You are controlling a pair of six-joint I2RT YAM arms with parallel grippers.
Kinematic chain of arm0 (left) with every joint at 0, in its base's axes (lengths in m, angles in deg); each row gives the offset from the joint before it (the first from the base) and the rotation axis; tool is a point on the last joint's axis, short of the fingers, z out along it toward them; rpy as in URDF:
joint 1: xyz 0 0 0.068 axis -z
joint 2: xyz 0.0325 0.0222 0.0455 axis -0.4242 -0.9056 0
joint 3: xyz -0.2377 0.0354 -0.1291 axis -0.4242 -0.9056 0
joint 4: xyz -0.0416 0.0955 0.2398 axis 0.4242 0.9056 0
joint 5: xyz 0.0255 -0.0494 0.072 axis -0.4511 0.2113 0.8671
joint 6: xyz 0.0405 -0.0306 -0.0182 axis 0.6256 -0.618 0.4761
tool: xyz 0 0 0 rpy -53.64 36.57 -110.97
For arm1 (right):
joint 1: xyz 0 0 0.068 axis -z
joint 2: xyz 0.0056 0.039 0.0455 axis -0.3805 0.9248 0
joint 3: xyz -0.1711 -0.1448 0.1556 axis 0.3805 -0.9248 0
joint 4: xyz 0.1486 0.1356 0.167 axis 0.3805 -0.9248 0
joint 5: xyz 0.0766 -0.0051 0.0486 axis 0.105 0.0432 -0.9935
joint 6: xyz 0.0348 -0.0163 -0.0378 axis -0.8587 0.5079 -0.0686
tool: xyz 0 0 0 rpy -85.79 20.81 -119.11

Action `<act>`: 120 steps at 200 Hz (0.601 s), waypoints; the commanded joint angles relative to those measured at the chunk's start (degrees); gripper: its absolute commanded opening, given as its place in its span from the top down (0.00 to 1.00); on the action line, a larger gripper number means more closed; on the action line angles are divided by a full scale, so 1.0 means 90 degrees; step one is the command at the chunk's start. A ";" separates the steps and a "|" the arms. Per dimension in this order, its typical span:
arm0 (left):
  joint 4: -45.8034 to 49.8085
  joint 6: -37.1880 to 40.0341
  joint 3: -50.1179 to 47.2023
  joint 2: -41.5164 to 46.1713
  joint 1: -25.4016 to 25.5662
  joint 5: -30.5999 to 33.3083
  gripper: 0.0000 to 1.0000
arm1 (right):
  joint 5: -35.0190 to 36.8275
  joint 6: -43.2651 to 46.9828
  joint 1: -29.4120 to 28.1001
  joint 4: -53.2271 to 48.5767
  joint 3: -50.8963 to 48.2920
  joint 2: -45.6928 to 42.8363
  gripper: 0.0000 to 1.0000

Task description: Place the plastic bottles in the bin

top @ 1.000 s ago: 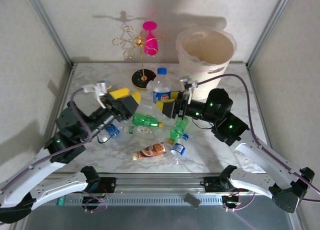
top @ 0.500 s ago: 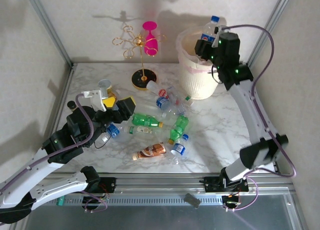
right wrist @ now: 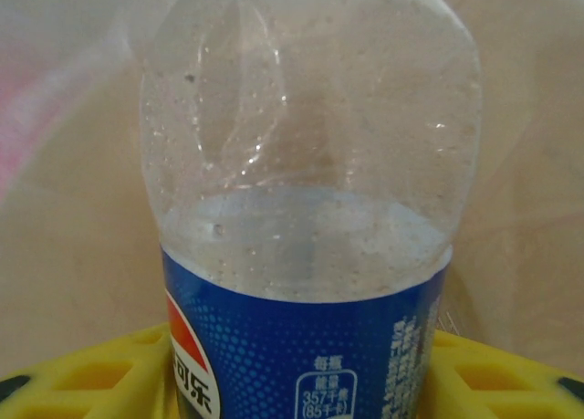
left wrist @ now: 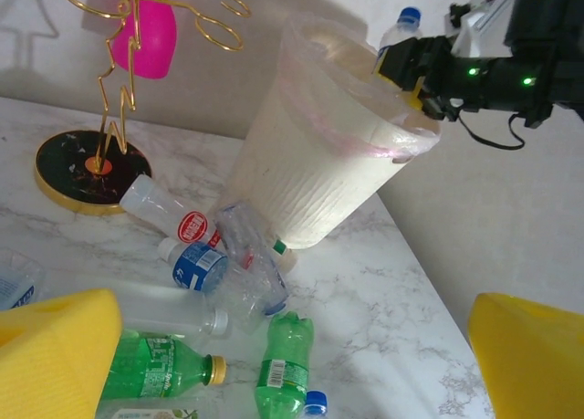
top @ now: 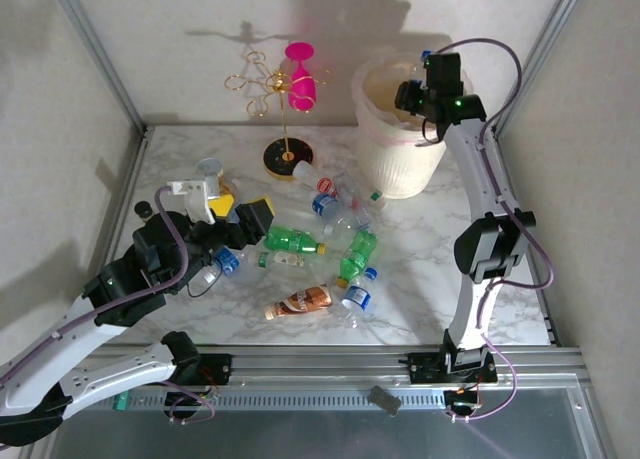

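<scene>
Blue-labelled bottle (right wrist: 306, 255) between right end effector (top: 416, 87) pads (right wrist: 82, 382), seemingly over bin (top: 400, 169).

Bottles (top: 292, 241) lie on the table (top: 430, 269) before the bin (top: 395, 164), beside the stand (top: 283, 157).

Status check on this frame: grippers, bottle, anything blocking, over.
Right gripper shut on blue-labelled clear bottle, over the bin. Left gripper open near loose bottles on table. Gold wire stand aside, nothing blocking.
</scene>
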 commanded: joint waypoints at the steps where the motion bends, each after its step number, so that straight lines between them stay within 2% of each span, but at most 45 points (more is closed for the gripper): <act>1: -0.0027 0.0124 0.0123 0.0109 -0.0034 0.0158 0.04 | 0.0093 0.0139 0.0014 -0.0267 0.0108 0.0215 0.43; 46: -0.0041 0.0092 0.0023 0.0157 -0.0035 0.0203 0.04 | 0.0143 0.0267 0.0014 -0.0371 0.0052 0.0439 0.35; 97: -0.0051 0.0026 -0.0041 0.0208 -0.0034 0.0244 0.04 | 0.0189 0.0311 0.0018 -0.0331 -0.0014 0.0276 0.20; 120: -0.0039 0.0026 -0.0031 0.0244 -0.0036 0.0344 0.04 | 0.0216 0.0309 0.0013 -0.0330 -0.0022 0.0167 0.18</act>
